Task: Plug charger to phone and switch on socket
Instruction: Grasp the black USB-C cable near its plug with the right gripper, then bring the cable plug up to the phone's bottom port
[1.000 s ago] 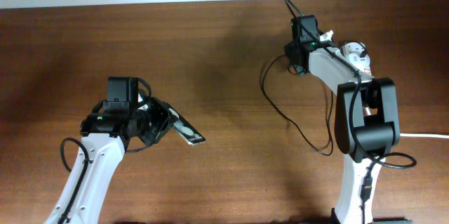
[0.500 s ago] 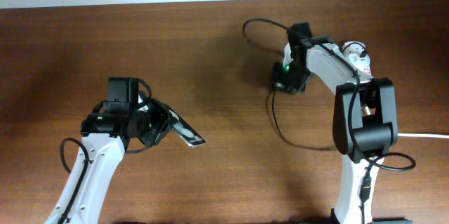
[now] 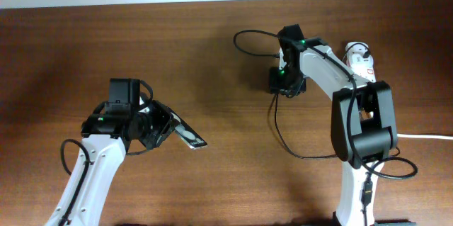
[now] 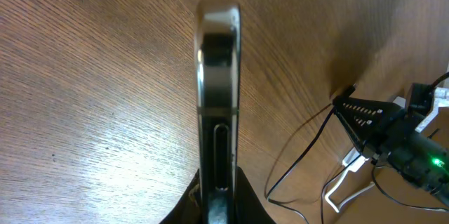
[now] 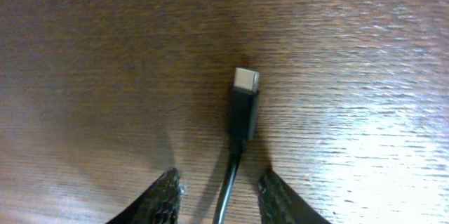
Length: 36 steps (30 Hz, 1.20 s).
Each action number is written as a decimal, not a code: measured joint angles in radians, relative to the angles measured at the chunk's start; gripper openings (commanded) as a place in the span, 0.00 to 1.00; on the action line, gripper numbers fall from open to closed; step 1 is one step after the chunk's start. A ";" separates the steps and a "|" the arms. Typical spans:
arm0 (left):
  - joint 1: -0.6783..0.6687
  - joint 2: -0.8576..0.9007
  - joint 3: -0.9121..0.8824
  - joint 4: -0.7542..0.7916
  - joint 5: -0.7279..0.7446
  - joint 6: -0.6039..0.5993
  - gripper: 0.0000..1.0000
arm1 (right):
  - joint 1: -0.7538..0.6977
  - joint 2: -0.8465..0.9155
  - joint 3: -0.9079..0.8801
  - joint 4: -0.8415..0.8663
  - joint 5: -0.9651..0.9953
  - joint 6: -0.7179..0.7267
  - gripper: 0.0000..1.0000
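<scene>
My left gripper [image 3: 172,128] is shut on the phone [image 3: 190,135], a thin black slab that sticks out to the right above the table. The left wrist view shows the phone edge-on [image 4: 219,76] between my fingers. My right gripper [image 3: 280,84] hangs low over the table near the back. In the right wrist view its jaws [image 5: 219,185] stand apart on either side of the charger cable without touching it. The connector tip [image 5: 245,101] lies just ahead of them. The black cable [image 3: 311,156] loops across the table. The socket [image 3: 359,53] is mostly in view beyond the right arm.
A thick white cord [image 3: 425,136] runs off the right edge. The black cable forms a loop left of the right gripper and trails toward the right arm's base. Bare wood lies between the two arms.
The right gripper has moved from the far edge down and left toward the table's middle, and the cable has swung into a loop on its left. The left arm and phone have not moved.
</scene>
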 measured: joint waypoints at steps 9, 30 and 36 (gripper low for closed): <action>0.000 0.000 0.000 0.000 0.000 0.000 0.03 | 0.088 -0.019 -0.041 0.032 0.218 0.132 0.11; 0.000 0.099 -0.002 0.578 0.374 0.051 0.00 | 0.072 -0.729 -0.122 -0.402 -0.261 -0.101 0.04; -0.036 0.195 -0.002 0.917 0.555 -0.026 0.00 | 0.282 -0.921 -0.285 -0.277 -0.287 -0.032 0.04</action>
